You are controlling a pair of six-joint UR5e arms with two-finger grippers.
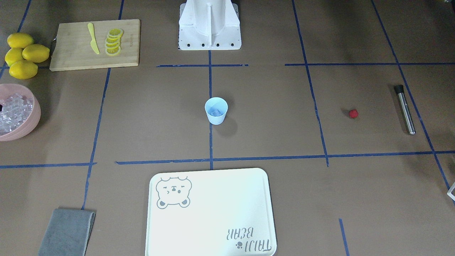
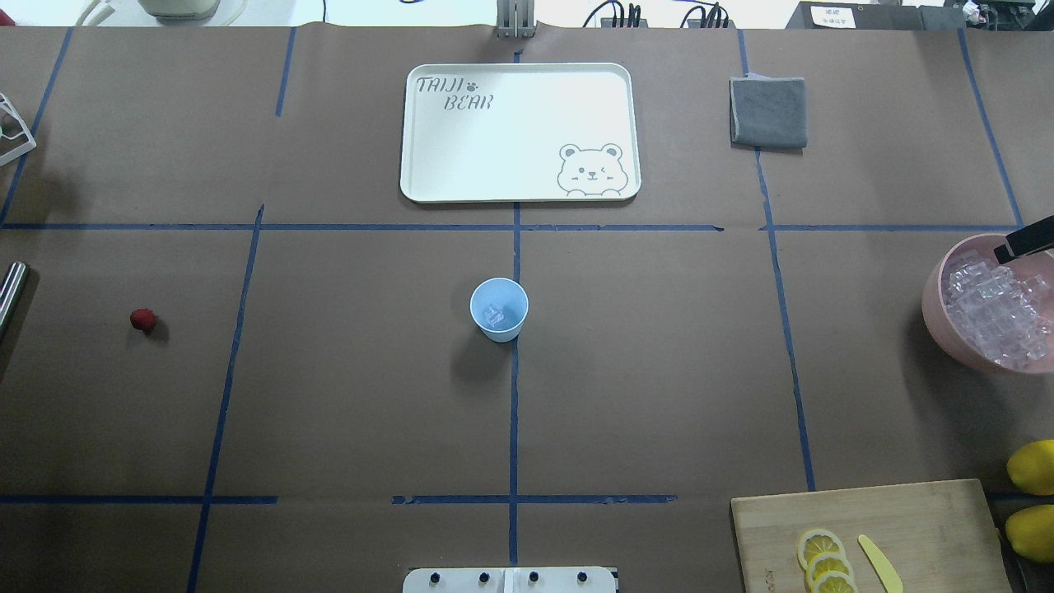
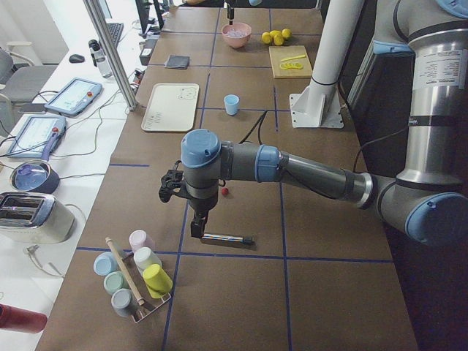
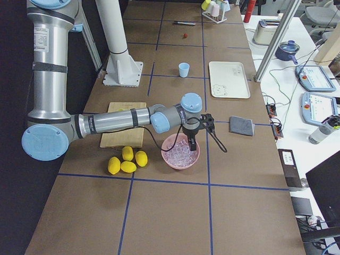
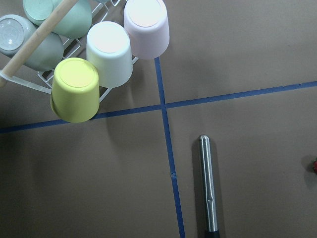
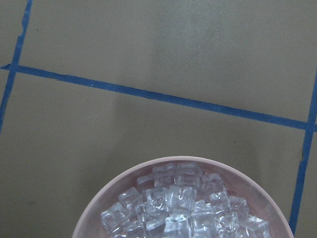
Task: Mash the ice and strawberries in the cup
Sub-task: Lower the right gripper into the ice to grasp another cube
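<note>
At the middle of the paper-covered table stands the light blue cup (image 1: pixel 216 110), upright, with at least one clear ice cube (image 2: pixel 494 315) lying in its bottom; the strawberry (image 1: pixel 353 113) lies alone on the table well off to the robot's left, near a steel muddler (image 1: pixel 405 109) lying flat; the left gripper (image 3: pixel 197 230) hangs just above one end of that muddler, and whether its fingers are spread or closed cannot be told; the right gripper (image 4: pixel 191 144) hovers over the pink bowl (image 2: pixel 935 305) heaped with ice (image 6: pixel 178 203), its fingers' state likewise unclear. The filling step appears to be in hand, with mashing not yet begun; next, the berry likely needs a gentle pinch and a carry to the cup, before the muddler is gripped and stood upright.
</note>
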